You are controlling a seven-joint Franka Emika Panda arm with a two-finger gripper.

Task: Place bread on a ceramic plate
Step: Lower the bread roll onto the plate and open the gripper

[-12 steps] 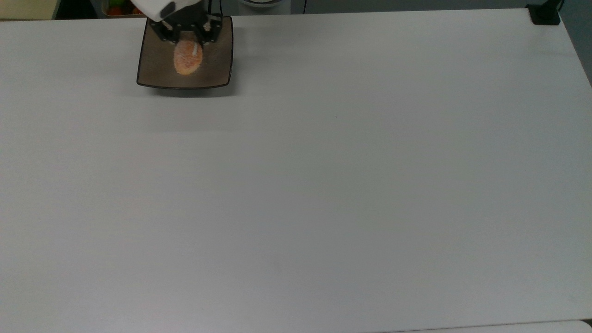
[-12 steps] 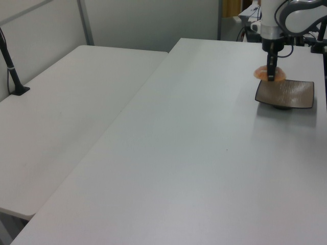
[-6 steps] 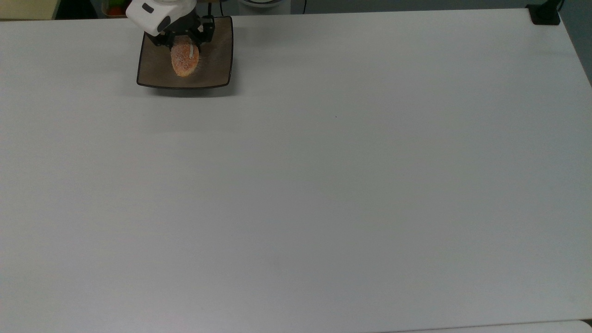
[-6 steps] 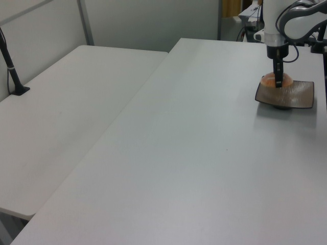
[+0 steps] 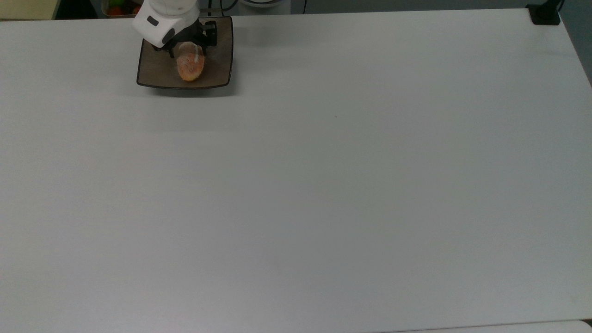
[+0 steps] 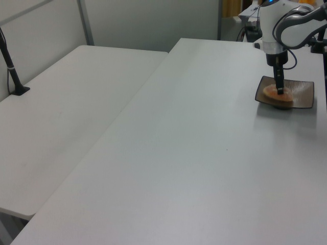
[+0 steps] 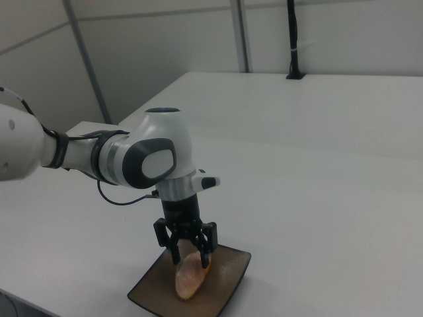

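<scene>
White tabletop (image 5: 323, 185) spreads across the top view; one square brown ceramic plate (image 5: 152, 74) sits near its far edge at the top view's left; one oval orange bread (image 5: 190, 68) with a pale dusted crust lies over the plate's middle; one black gripper (image 5: 188, 46) under a white arm (image 5: 162, 18) is opening over the bread's far end, the fingers letting it go; a tray of colourful fruit (image 5: 121, 8) peeks in beyond the table edge; a black clamp (image 5: 545, 14) sits at the far corner on the top view's right.

From the left view, two white tables stand side by side, the nearer table (image 6: 204, 153) holding the plate (image 6: 302, 91) at the left view's right; the bread (image 6: 279, 94) rests low on the dish, looking flat and orange; the gripper (image 6: 280, 91) points straight down, releasing the bread; a black post (image 6: 10, 64) rises at the left view's left.

From the right view, grey walls stand behind; the plate (image 7: 225, 287) is at the near bottom; the bread (image 7: 192, 274) stands tilted, its lower end on the plate, its upper end between the gripper's parting fingers.
</scene>
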